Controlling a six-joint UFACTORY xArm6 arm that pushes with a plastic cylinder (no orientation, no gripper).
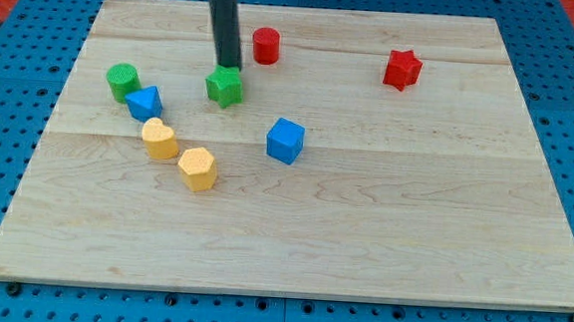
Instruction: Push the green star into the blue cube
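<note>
The green star (226, 86) lies on the wooden board (384, 207), left of centre near the view's top. My tip (230, 67) stands right at the star's top edge, touching or nearly touching it. The blue cube (285, 140) sits below and to the right of the star, a short gap apart from it.
A red cylinder (266, 45) stands just right of the rod. A red star (402, 69) is at the upper right. A green cylinder (122, 80), a small blue block (145, 102), a yellow heart (159, 138) and a yellow hexagon (198, 168) sit at the left.
</note>
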